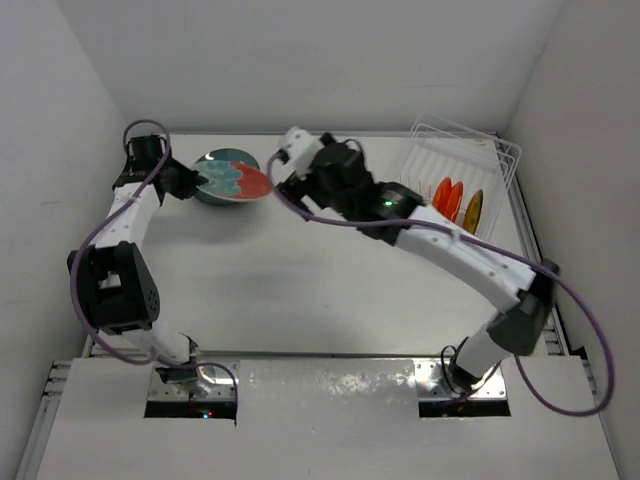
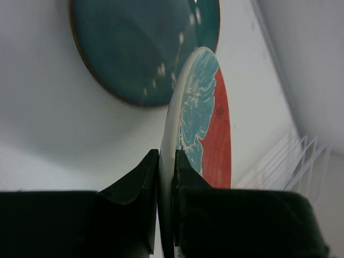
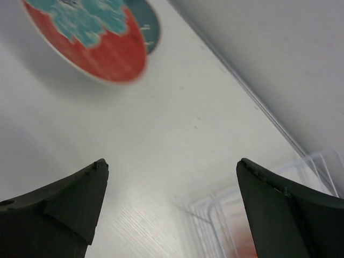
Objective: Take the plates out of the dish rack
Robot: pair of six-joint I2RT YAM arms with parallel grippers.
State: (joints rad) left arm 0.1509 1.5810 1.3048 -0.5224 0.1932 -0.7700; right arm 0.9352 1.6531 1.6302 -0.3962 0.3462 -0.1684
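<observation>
Over white table [image 1: 300, 290]: pinching red flowered plate [image 2: 212, 134] by rim, left gripper [image 2: 166, 161], above teal plate [image 2: 134, 48]; right gripper [image 3: 172, 164] wide, empty.

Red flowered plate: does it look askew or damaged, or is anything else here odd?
Nothing damaged or spilled. The red plate is only tilted because the left pincer grips its rim, over the teal plate. The right pincer is open, empty.
</observation>
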